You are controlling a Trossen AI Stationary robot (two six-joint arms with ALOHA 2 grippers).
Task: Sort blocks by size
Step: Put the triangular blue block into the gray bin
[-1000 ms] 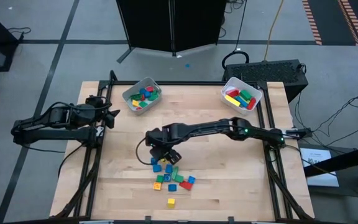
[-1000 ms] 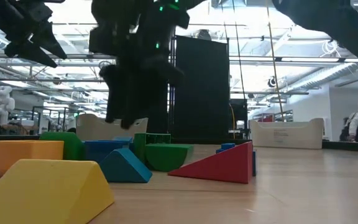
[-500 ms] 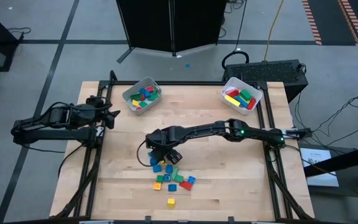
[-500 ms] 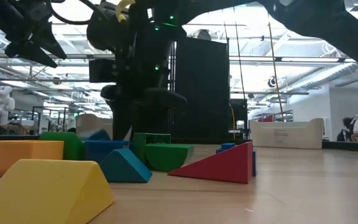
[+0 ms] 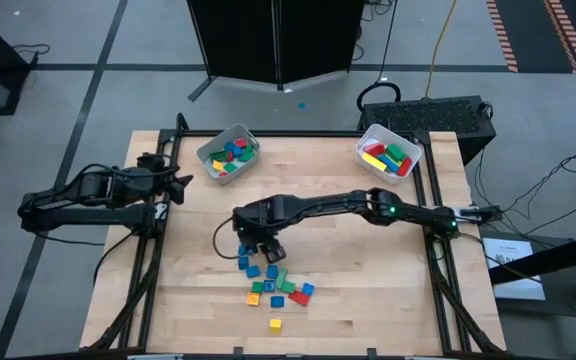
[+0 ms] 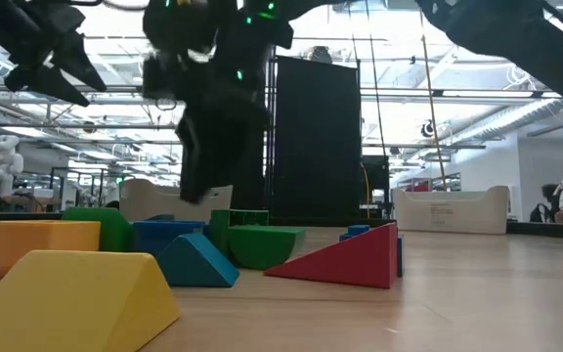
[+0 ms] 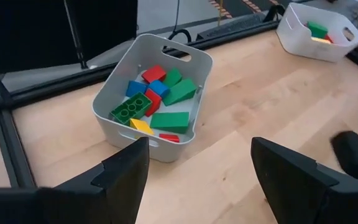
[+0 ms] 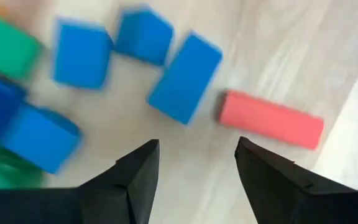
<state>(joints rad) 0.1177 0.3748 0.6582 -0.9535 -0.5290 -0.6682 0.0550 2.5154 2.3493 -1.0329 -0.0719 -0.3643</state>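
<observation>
right gripper (image 5: pixel 252 240): over the tabletop (image 5: pixel 368 280) near its middle, at the far edge of the loose pile; fingers (image 8: pixel 135 180) spread apart, nothing between them
left gripper (image 5: pixel 173 187): parked at the tabletop's left edge, above the surface, near the left bin; fingers (image 7: pixel 126 168) spread wide, empty
blocks (image 5: pixel 273 283): loose cluster on the tabletop toward the near edge, just past the right gripper; blue, green, red and yellow mixed, mostly touching or just beside each other
yellow cube (image 5: pixel 275 325): sits alone, apart from the pile on its near side
red bar (image 8: pixel 271 119): flat on the wood in the right wrist view, beside the blue ones but not touching them; long axis runs across the view, slightly tilted
blue blocks (image 8: pixel 185 78): three close together ahead of the right gripper's fingers in the right wrist view; the longest one lies diagonal, one end toward the red bar
green block (image 8: pixel 5 43): at the edge of the right wrist view, cropped, shape unclear
left bin (image 5: pixel 208 152): white, at the far left of the tabletop; holds blue, red, green and yellow pieces, lying at mixed angles
right bin (image 5: pixel 366 137): white, at the far right of the tabletop; holds longer red, yellow and green bars lying roughly parallel
red wedge (image 6: pixel 345 259): low view, on the tabletop, slope rising to the right
yellow wedge (image 6: pixel 76 293): low view, nearest the camera
</observation>
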